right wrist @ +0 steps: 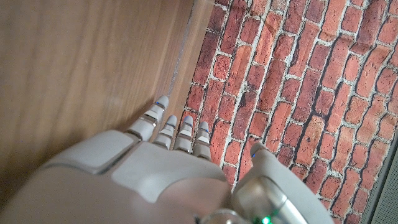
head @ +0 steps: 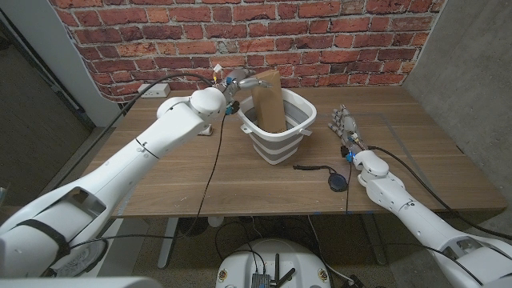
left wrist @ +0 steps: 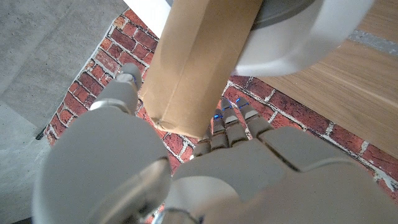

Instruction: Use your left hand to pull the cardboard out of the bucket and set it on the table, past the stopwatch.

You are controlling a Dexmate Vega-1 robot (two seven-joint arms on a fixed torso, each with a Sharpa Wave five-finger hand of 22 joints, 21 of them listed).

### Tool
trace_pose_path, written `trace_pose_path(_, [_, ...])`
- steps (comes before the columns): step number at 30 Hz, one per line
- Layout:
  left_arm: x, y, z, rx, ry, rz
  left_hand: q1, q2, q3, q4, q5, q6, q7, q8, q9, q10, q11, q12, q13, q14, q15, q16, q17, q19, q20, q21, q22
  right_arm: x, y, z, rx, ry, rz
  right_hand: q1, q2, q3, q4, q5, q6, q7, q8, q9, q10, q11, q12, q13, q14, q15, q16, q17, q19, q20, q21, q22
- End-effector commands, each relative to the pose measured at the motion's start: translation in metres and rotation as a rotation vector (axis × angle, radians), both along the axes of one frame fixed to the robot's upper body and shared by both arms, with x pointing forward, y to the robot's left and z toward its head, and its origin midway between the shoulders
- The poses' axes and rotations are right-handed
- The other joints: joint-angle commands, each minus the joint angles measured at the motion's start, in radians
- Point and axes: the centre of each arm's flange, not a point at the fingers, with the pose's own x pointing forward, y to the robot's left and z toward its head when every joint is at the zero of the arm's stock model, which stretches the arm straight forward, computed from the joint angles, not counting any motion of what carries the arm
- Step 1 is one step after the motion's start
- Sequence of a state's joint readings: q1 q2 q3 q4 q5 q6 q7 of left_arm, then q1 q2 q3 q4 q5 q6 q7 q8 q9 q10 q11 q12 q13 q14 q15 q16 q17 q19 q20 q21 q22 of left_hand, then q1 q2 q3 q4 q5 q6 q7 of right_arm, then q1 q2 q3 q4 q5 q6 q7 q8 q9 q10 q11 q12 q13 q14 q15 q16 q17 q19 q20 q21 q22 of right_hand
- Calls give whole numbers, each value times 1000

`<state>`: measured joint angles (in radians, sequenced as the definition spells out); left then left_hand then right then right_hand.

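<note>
At a wooden table [head: 240,180] set against a brick wall [head: 240,32], the left hand [head: 232,84] reaches in over the far-left rim of the bucket [head: 276,132] and pinches the top edge of the cardboard [head: 269,100]. The cardboard stands upright and slightly tilted inside the bucket, its lower end down in the tub and its upper part well above the rim. In the left wrist view the cardboard [left wrist: 199,56] sits between the thumb [left wrist: 121,87] on one side and the other fingers [left wrist: 233,121] on the other, its cut end just above the palm, with the bucket's pale rim [left wrist: 305,37] behind it.

The bucket, white with a grey collapsible band, stands near the table's middle, a little toward the far edge. Bare wood lies on all sides of it, with a wide stretch to the left under the left arm and toward the front edge.

The stopwatch [head: 338,182] lies nearer the front edge, right of the bucket, its black cord [head: 312,168] trailing left toward the tub without touching it.

The right hand [head: 344,126] stands on the table to the right of the bucket, apart from it and beyond the stopwatch, holding nothing, fingers straight and close together. In the right wrist view its fingers [right wrist: 177,130] point toward the wall along the table's far edge.
</note>
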<state>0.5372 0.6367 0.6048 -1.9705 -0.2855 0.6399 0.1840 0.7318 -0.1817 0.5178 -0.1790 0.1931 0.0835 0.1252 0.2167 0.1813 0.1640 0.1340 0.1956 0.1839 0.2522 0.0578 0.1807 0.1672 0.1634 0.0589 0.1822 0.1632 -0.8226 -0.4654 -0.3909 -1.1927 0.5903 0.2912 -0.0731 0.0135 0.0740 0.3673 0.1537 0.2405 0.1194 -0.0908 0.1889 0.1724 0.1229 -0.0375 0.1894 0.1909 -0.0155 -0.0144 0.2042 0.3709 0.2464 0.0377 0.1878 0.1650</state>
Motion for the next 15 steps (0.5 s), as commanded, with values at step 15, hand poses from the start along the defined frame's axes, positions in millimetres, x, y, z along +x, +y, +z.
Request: trace_pose_path(15, [-3, -15, -12, -90, -24, 65, 136, 45, -30, 4, 67, 208, 59, 30, 8, 215, -53, 39, 7, 224, -88, 31, 4, 166, -104, 17, 3, 0, -5, -4, 13, 4, 1, -3, 33, -5, 0, 6, 4, -6, -1, 3, 2, -7, 5, 1, -7, 5, 5, 0, 3, 3, 4, 6])
